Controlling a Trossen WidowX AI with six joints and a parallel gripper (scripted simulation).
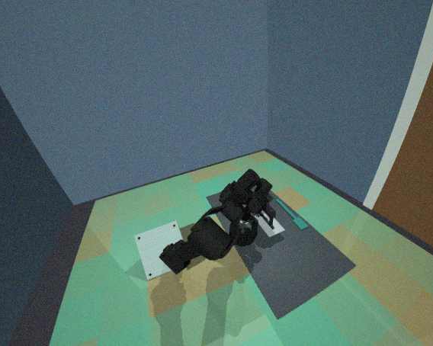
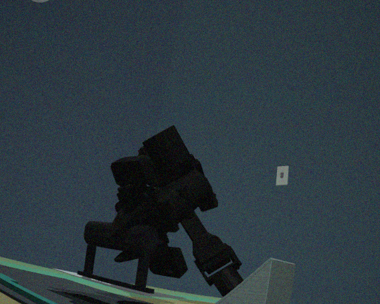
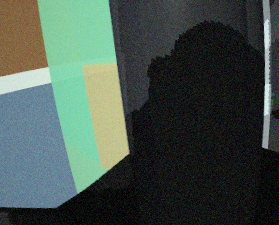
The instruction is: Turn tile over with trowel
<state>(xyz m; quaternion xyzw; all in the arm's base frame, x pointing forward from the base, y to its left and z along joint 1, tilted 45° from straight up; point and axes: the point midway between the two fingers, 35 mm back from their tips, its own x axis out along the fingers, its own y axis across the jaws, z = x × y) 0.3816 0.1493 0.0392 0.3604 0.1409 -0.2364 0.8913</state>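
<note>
The white tile [image 1: 277, 229] is over the dark mat [image 1: 295, 278], partly hidden under the fingers, its visible upper face plain. My gripper [image 1: 265, 224] [image 2: 116, 275] is shut on the tile, as far as I can tell, low over the mat. In the exterior view a thin dark edge runs across the fingertips. The teal trowel [image 1: 300, 223] lies apart from the gripper along the mat's far right edge. The dashed outline is hidden behind the arm, and the tile's underside is not visible. The wrist view is mostly dark.
A pale plate with dark bolt heads [image 1: 158, 244] lies at the arm's base, left of the mat. A grey block [image 2: 279, 284] stands at the lower right of the exterior view. The table [image 1: 112, 301] has green and tan patches, with walls beyond it.
</note>
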